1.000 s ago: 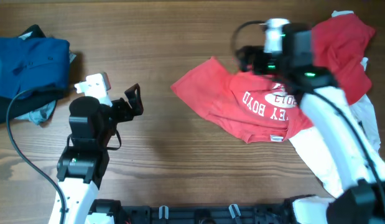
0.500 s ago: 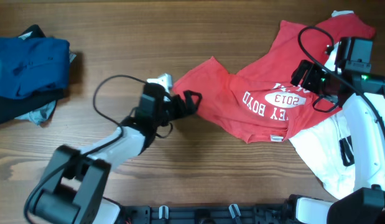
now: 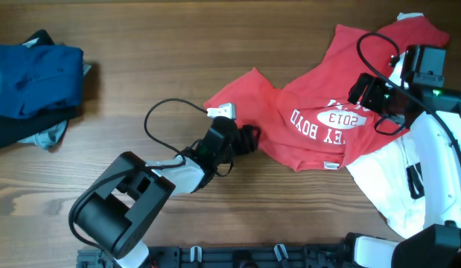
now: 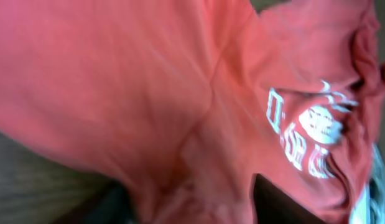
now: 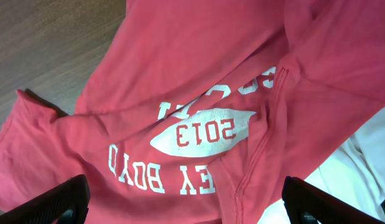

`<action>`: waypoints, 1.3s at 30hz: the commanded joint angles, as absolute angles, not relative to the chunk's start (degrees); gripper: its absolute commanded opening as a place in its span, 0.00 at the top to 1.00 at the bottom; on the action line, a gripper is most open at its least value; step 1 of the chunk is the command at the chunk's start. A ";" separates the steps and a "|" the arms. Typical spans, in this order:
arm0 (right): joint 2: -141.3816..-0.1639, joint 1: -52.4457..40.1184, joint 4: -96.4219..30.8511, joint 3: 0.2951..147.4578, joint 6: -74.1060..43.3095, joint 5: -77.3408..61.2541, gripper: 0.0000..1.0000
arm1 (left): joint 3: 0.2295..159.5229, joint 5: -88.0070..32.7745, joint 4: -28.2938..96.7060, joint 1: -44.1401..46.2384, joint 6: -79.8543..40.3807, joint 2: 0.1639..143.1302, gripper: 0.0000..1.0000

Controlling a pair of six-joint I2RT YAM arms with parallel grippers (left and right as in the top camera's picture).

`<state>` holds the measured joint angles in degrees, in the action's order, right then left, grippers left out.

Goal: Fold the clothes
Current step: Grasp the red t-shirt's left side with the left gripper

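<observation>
A red short-sleeved T-shirt [image 3: 275, 112] with white lettering lies crumpled and partly spread on the wooden table, right of centre. My left gripper [image 3: 249, 139] rests low on its lower left edge. In the left wrist view red fabric [image 4: 148, 81] fills the frame. A ridge of it is bunched between the two dark fingers [image 4: 276, 202], which still stand apart but are closing on it. My right gripper [image 3: 362, 91] hovers above the shirt's right part. It is wide open [image 5: 189, 211] over the lettering [image 5: 192, 134], holding nothing.
A pile of blue clothes [image 3: 33, 71] on a dark garment [image 3: 14, 126] lies at the far left. A white shirt [image 3: 398, 186] lies under the red one's right side, below my right arm. Bare wood [image 3: 141, 45] spans the space between the piles.
My left arm has reached right from the table's left part onto the red shirt's edge, and its jaws have narrowed around fabric. The right arm swung rightward a second ago, then stayed still.
</observation>
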<state>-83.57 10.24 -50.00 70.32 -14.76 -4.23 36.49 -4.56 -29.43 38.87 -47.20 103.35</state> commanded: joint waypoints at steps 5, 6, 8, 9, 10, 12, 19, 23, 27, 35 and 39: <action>-83.24 10.20 -50.28 70.43 -15.00 -3.86 0.00 | 35.66 5.89 -34.06 38.72 -47.18 104.81 0.70; -83.24 10.20 -50.28 70.43 -14.98 -3.84 0.00 | 35.66 5.89 -34.06 38.72 -47.18 104.81 0.77; -83.24 10.20 -50.28 70.43 -15.00 -3.84 0.00 | 35.66 5.87 -34.11 38.72 -47.18 104.81 0.96; -83.24 10.20 -50.28 70.43 -14.98 -3.81 0.01 | 35.66 5.87 -34.13 38.72 -47.16 104.77 0.96; -83.24 10.20 -50.28 70.43 -15.00 -3.81 0.00 | 35.66 5.87 -34.13 38.72 -47.13 104.49 0.96; -83.24 10.20 -50.28 70.43 -15.00 -3.81 0.00 | 35.66 5.87 -34.11 38.68 -45.10 103.11 0.96; -83.24 10.20 -50.39 70.43 -15.00 -3.84 0.00 | 35.66 5.91 -31.38 37.39 -34.87 97.54 0.96; -83.24 10.20 -50.39 70.43 -15.05 -3.84 0.00 | 35.70 5.91 -23.99 31.75 -34.89 94.21 0.96; -83.24 10.20 -50.39 70.43 -15.07 -3.84 0.01 | 36.03 -6.17 -24.14 27.42 -35.38 93.32 0.96; -83.24 10.20 -50.37 70.43 -15.22 -6.44 0.00 | 44.12 -7.46 1.76 37.12 -45.45 95.92 0.01; -83.24 10.20 -50.46 70.43 -15.25 -6.46 0.00 | 60.01 -7.33 14.74 37.10 -37.71 104.12 0.00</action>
<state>-83.57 10.24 -50.46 70.32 -14.76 -5.56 52.80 -7.38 12.88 37.08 -42.52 99.29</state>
